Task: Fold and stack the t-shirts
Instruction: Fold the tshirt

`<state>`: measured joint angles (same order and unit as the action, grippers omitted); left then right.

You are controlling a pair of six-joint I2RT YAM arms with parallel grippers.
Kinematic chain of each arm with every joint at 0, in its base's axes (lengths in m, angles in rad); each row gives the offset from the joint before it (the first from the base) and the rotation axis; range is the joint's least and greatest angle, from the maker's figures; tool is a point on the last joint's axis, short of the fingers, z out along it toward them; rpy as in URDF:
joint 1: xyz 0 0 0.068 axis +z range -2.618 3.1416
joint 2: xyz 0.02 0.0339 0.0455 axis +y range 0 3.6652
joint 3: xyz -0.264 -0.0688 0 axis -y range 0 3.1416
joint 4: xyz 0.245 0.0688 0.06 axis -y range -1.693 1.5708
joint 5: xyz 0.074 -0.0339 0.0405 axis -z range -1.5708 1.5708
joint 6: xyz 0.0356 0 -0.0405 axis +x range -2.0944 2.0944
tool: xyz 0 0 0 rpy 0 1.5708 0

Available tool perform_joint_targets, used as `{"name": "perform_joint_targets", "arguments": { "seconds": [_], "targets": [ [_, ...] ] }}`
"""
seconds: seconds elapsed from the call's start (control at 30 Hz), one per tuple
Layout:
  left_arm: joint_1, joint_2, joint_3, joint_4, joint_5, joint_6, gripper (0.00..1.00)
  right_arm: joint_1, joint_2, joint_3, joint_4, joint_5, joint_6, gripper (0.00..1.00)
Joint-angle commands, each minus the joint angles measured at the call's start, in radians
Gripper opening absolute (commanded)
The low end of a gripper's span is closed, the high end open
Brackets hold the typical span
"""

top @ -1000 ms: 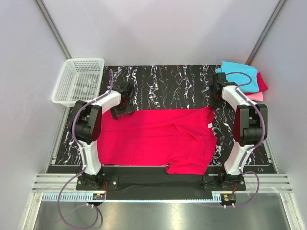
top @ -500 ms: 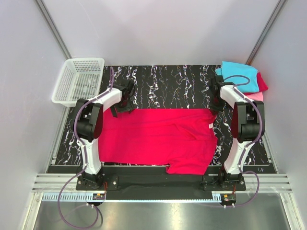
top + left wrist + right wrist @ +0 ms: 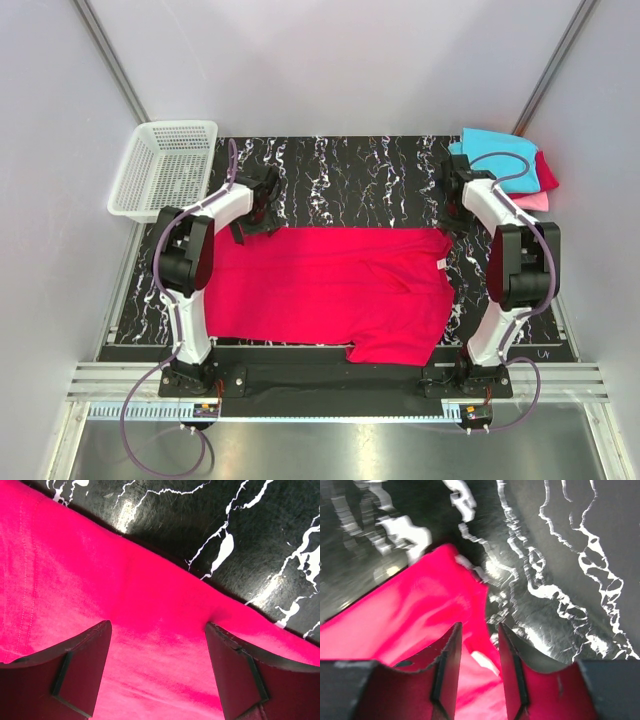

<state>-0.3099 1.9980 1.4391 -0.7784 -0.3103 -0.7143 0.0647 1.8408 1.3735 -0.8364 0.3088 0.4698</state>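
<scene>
The crimson-red t-shirt (image 3: 330,285) lies spread across the black marbled table (image 3: 350,175), its white neck label (image 3: 441,263) near its right edge. My left gripper (image 3: 255,215) is open over the shirt's far left edge; in the left wrist view (image 3: 157,630) the jaws stand wide apart with flat red cloth (image 3: 125,610) beneath. My right gripper (image 3: 450,215) is at the shirt's far right corner. In the right wrist view (image 3: 480,630) its fingers are a little apart over the cloth (image 3: 420,610) and the label (image 3: 485,661), not pinching it.
Folded cyan (image 3: 495,150), dark red (image 3: 545,172) and pink (image 3: 535,200) shirts are stacked at the table's far right corner. A white mesh basket (image 3: 165,165) stands off the far left corner. Grey walls enclose the table.
The shirt's far right corner, held up at the right gripper before, now lies flat and reaches further right. The left gripper has shifted slightly back.
</scene>
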Motion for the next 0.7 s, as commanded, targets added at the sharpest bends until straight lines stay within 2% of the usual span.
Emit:
{"name": "perform_joint_targets", "arguments": {
  "seconds": [0.0,0.23,0.43,0.67],
  "targets": [
    [-0.003,-0.082,-0.009,-0.009,-0.007,0.018,0.8,0.07,-0.094,0.006,0.005,-0.052,-0.002,0.41],
    [-0.023,-0.104,-0.063,-0.004,-0.015,0.027,0.8,0.217,-0.092,-0.085,0.04,-0.137,0.022,0.41],
    [-0.032,-0.073,-0.08,0.001,0.0,0.032,0.8,0.236,-0.087,-0.203,0.103,-0.152,0.043,0.39],
    [-0.043,-0.025,-0.075,0.001,-0.006,0.023,0.8,0.238,-0.081,-0.252,0.134,-0.158,0.043,0.48]
  ]
}}
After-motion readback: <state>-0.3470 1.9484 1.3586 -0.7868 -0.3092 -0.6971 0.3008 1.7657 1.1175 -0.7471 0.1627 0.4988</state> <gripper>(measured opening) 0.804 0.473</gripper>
